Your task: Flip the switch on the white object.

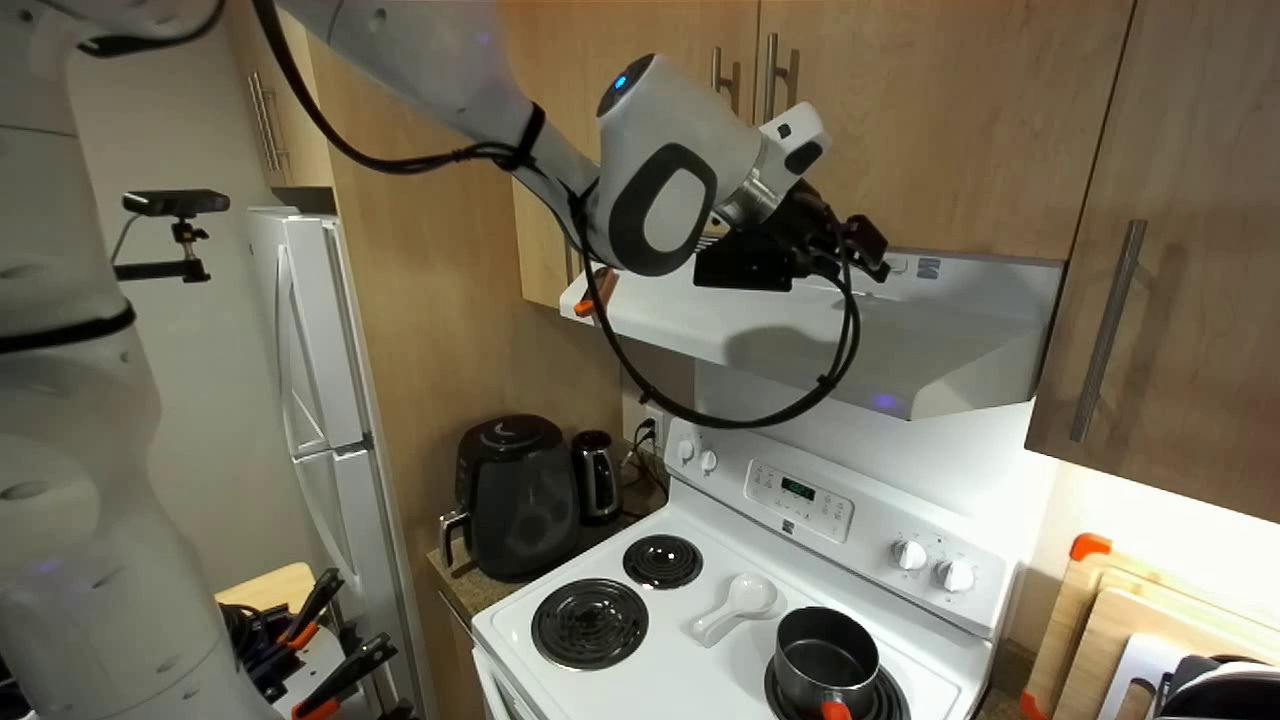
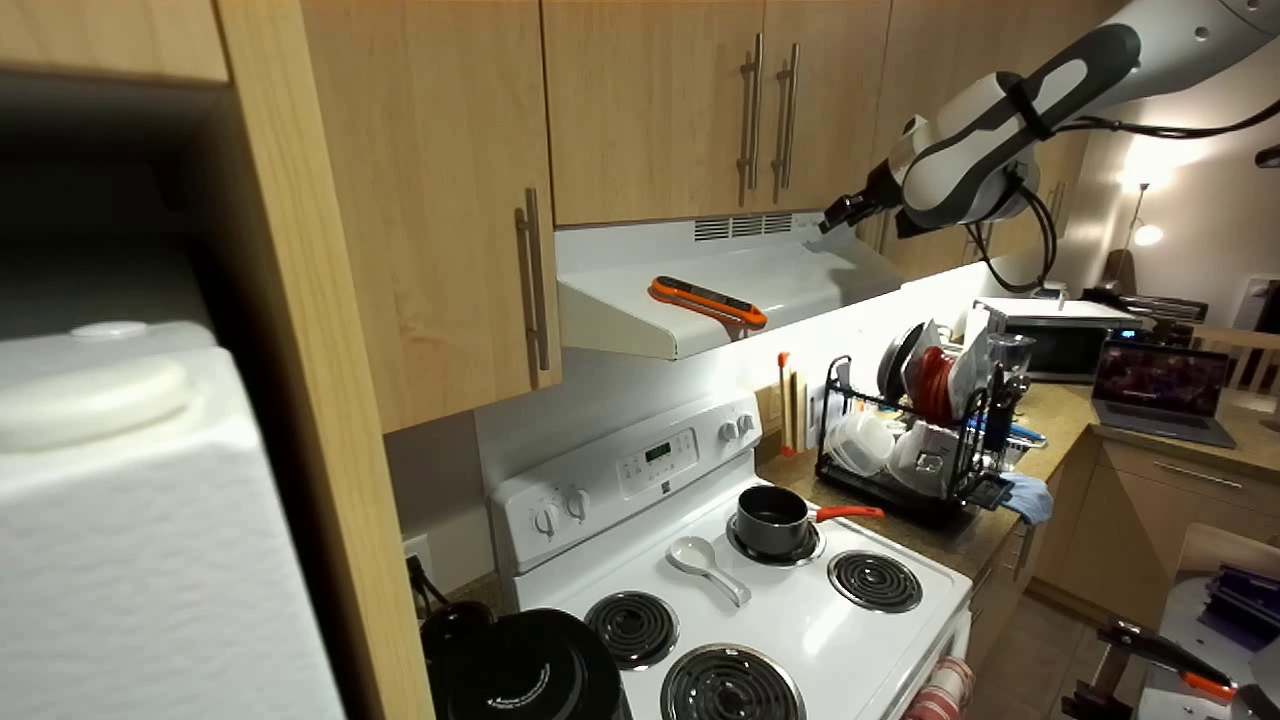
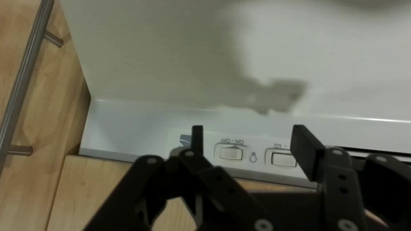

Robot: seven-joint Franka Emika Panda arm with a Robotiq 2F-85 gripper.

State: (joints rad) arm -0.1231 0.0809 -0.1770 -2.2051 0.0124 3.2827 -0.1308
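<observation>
Wrist view: gripper (image 3: 249,141) spread wide, nothing held; the ON-OFF rocker switch (image 3: 231,153) shows between its fingertips, bulb icon (image 3: 253,157) just beside. LO-marked rocker (image 3: 284,159) is next along, close to one fingertip in view. Both sit on the upper strip of the white range hood (image 3: 321,80), above the stove (image 1: 700,690) in both exterior views. Can't confirm contact. Task doesn't say which switch; I'd take ON-OFF. Plan: fingers together into one narrow tip, center, press one half straight in, slowly. Lettering (image 3: 232,141) is inverted here, so mind jog direction. Orange-trimmed tool (image 2: 708,302) at the hood's other end shouldn't interfere.
</observation>
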